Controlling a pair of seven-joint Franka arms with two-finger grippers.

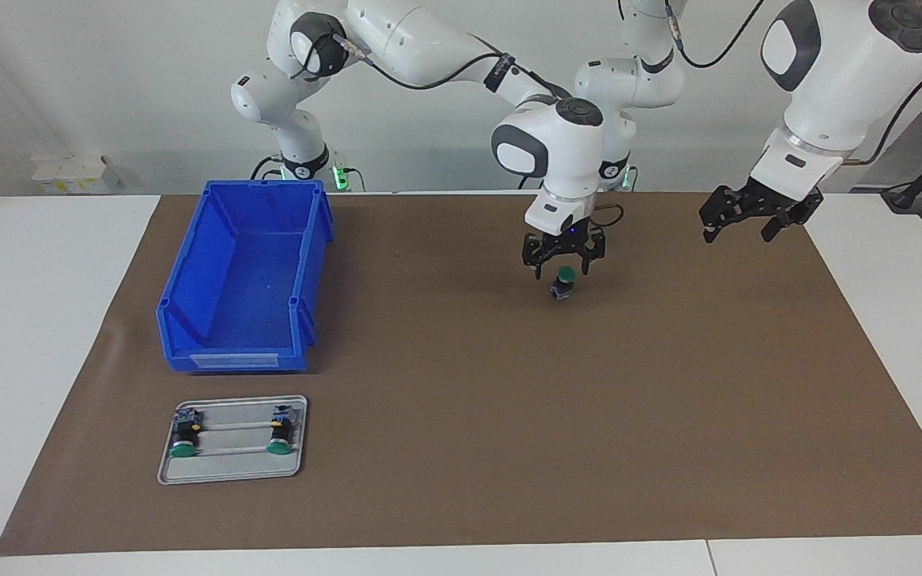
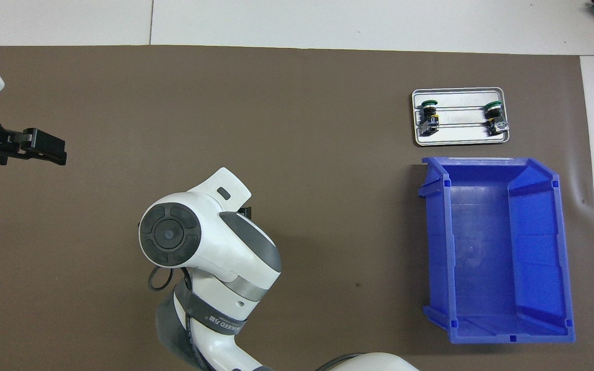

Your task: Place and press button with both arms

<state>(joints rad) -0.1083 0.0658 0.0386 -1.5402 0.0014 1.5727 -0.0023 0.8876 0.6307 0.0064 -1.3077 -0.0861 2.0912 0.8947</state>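
One button (image 1: 563, 283) stands upright on the brown mat (image 1: 461, 448), green cap up, toward the left arm's end of the table. My right gripper (image 1: 562, 270) hangs directly over it, open, fingertips spread above the cap and not gripping it. In the overhead view the right arm's wrist (image 2: 194, 242) hides both this gripper and the button. My left gripper (image 1: 741, 230) (image 2: 44, 147) waits open in the air over the mat's edge at the left arm's end, holding nothing.
A blue bin (image 1: 189, 320) (image 2: 539, 257) stands at the right arm's end. Farther from the robots lies a grey tray (image 1: 229, 472) (image 2: 457, 138) with two more buttons (image 1: 185, 432) (image 1: 279, 428) on their sides.
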